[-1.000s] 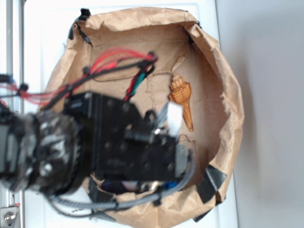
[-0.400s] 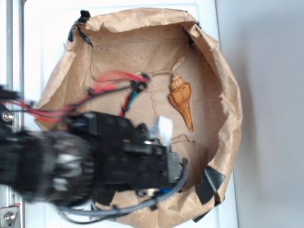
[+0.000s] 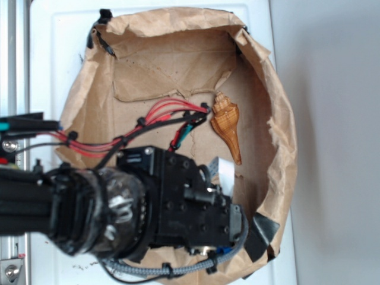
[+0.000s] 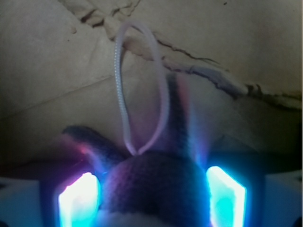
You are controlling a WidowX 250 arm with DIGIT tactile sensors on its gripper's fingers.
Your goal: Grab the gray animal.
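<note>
I am looking at the gray animal (image 4: 151, 189) through the wrist camera, where its head is sitting squarely between the two glowing finger pads (image 4: 78, 201), low in the frame. Its knitted gray crown is filling the gap, a cream edge is just showing at the bottom, two dark ears are rising behind it, and its white string loop (image 4: 142, 90) is standing up against the paper. The pads are flanking the head on both sides and looking close to the fabric, but I cannot tell whether they are actually pressing on it, so I am treating the grip as unconfirmed.

In the exterior view the toy itself is hiding under the gripper (image 3: 222, 178), which is hanging low inside the brown paper bag (image 3: 279, 119), near its lower right wall. I am judging that the arm is placed this way to straddle the head for a pinch. The seashell (image 3: 227, 122) is lying just above the gripper, apart from it.
</note>
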